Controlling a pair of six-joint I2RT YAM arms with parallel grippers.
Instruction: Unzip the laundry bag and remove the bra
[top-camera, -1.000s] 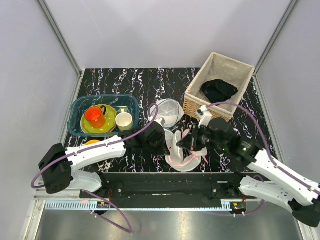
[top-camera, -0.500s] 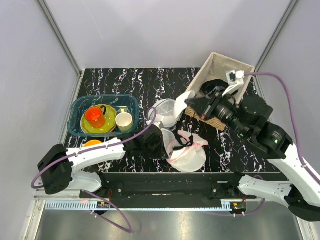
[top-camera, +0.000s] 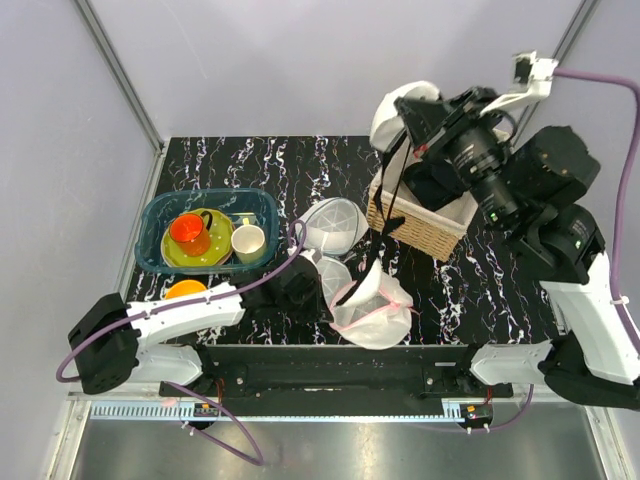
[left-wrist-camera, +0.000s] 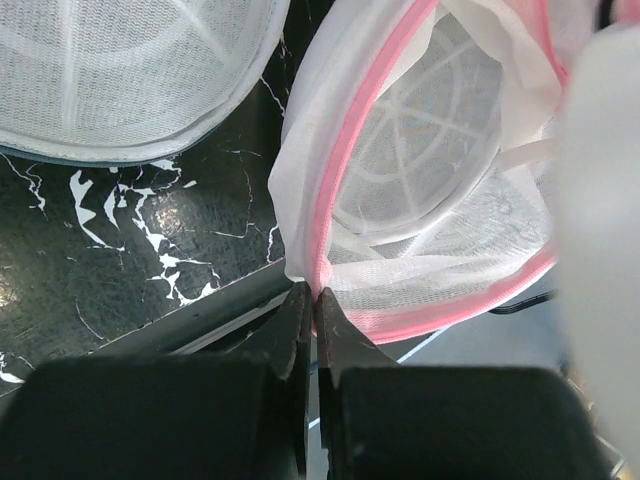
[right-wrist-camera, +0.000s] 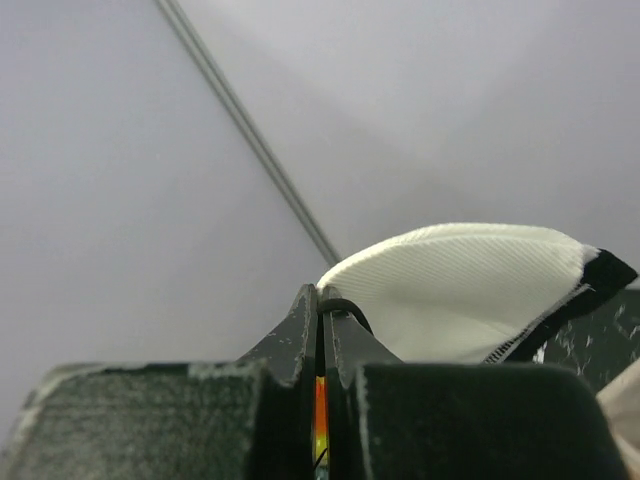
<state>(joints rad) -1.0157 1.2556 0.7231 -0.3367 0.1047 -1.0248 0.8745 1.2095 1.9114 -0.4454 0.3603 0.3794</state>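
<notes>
My left gripper is clamped tight on the laundry bag, jaws pinching the pink rim at its near-left edge. Bag sits on the black marble table, by the near edge, approx centre, between my two arm bases. It's unzipped: mouth gapes wide, white mesh lining showing inside w/ the pink trim running round.

My right gripper is up high, far right, above the wicker basket, and it's closed on the bra. Jaws are squeezed together w/ a loop of black strap caught at the tips, and the white cup w/ black edging sticks out just past them. From overhead, a black strap dangles from the cup down past the basket's left side to the bag's mouth. Can't tell if its low end is inside the bag or just over it.

Other stuff: a white mesh dome with a dark grey-teal rim lies just beyond the bag on the far side; touching or not, can't tell. Blue bin on the left holds a red-orange cup, a cream cup and a yellow-green plate.
</notes>
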